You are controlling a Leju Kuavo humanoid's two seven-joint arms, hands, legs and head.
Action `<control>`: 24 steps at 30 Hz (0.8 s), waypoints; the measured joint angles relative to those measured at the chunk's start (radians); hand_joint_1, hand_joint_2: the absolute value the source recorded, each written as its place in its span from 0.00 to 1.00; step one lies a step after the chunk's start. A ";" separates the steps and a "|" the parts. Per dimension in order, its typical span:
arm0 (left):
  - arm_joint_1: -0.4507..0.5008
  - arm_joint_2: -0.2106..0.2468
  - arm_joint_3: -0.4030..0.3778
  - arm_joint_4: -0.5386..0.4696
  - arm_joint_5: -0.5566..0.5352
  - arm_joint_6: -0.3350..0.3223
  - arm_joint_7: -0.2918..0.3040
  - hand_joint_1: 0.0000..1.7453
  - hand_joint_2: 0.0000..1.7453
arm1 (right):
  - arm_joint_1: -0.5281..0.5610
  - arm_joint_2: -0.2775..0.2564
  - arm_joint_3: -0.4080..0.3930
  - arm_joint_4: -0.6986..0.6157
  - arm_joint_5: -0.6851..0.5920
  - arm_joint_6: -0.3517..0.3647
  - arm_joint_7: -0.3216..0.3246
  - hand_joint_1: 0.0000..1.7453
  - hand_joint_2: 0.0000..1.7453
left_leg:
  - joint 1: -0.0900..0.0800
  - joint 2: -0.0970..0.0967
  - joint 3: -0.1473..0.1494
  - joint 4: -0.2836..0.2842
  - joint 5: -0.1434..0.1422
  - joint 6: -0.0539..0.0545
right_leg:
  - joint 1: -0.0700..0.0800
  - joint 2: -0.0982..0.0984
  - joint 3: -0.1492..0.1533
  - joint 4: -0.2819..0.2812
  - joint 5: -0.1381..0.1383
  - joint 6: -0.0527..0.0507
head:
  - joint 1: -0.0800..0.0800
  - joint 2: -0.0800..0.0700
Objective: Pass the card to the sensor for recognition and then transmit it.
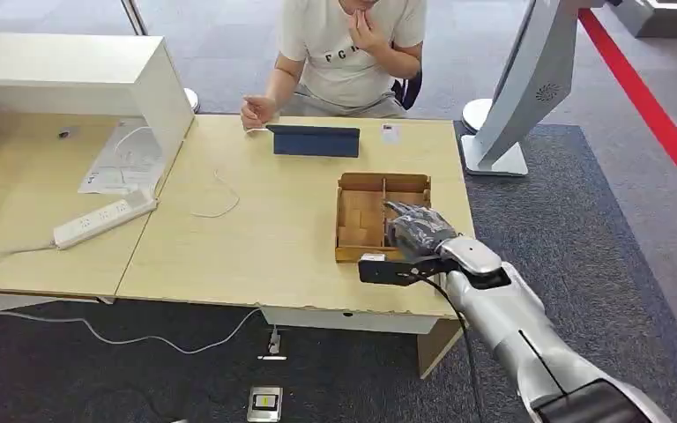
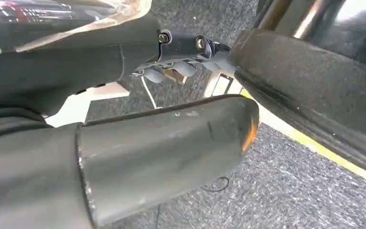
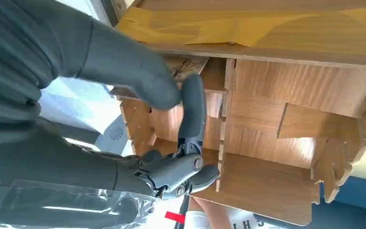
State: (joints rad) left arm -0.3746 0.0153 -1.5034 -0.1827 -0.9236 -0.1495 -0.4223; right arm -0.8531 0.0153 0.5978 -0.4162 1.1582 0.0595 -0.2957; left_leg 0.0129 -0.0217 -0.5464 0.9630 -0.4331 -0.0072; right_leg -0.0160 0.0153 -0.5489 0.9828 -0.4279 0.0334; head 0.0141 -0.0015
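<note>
Our right hand (image 1: 416, 231) hovers over the compartmented wooden tray (image 1: 353, 204) near the table's right front edge, thumb and finger meeting; whether they pinch a card we cannot tell. Grabbing a divider instead could drag the tray. The left hand (image 2: 124, 157) hangs, state unclear.

Dark letters "FCH" readable on person's white T-shirt (image 1: 345, 55), seated behind the table (image 1: 256, 238); no other legible text.
</note>
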 joint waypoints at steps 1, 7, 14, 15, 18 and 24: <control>0.000 0.000 0.001 0.000 -0.005 0.001 -0.002 0.00 0.00 | 0.001 0.000 0.000 0.000 0.000 -0.002 -0.002 1.00 1.00 | 0.000 0.000 0.000 0.000 0.000 0.000 | 0.000 0.000 0.000 0.000 0.000 0.000 | 0.000 0.000; 0.000 0.000 0.005 -0.003 -0.014 0.005 -0.002 0.00 0.00 | 0.007 0.000 0.000 0.000 0.000 -0.007 -0.004 1.00 1.00 | 0.000 0.000 0.000 0.000 0.000 0.000 | 0.000 0.000 0.000 0.000 0.000 0.000 | 0.000 0.000; -0.002 0.000 0.008 -0.005 -0.052 0.007 -0.011 0.00 0.00 | 0.011 0.000 0.001 0.000 -0.005 -0.013 -0.015 0.00 0.00 | 0.000 0.000 -0.001 0.000 0.000 0.000 | 0.000 0.000 0.000 0.000 0.000 0.000 | 0.000 0.000; -0.003 0.000 0.008 -0.005 -0.059 0.007 -0.011 0.00 0.00 | 0.013 0.000 0.001 0.000 -0.010 -0.017 -0.015 0.00 0.00 | 0.000 0.000 -0.001 0.000 0.000 0.000 | 0.000 0.000 0.000 0.000 0.000 0.000 | 0.000 0.000; -0.004 0.000 0.009 -0.006 -0.075 0.006 -0.013 0.00 0.00 | 0.017 0.000 -0.001 0.000 -0.024 -0.022 -0.015 0.00 0.00 | 0.000 0.000 -0.001 0.000 0.000 0.000 | 0.000 0.000 -0.001 0.000 0.000 0.000 | 0.000 0.000; -0.006 0.000 0.010 -0.006 -0.094 0.005 -0.016 0.00 0.00 | 0.018 0.000 -0.003 0.000 -0.024 -0.022 -0.017 0.00 0.00 | 0.000 0.000 -0.002 0.000 0.000 0.000 | 0.000 0.000 -0.001 0.000 0.000 0.000 | 0.000 0.000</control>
State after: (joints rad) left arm -0.3805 0.0153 -1.4935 -0.1888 -1.0174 -0.1446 -0.4387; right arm -0.8354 0.0153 0.5947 -0.4166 1.1345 0.0374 -0.3128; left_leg 0.0129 -0.0217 -0.5482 0.9630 -0.4331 -0.0072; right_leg -0.0161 0.0152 -0.5498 0.9830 -0.4279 0.0335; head 0.0145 -0.0015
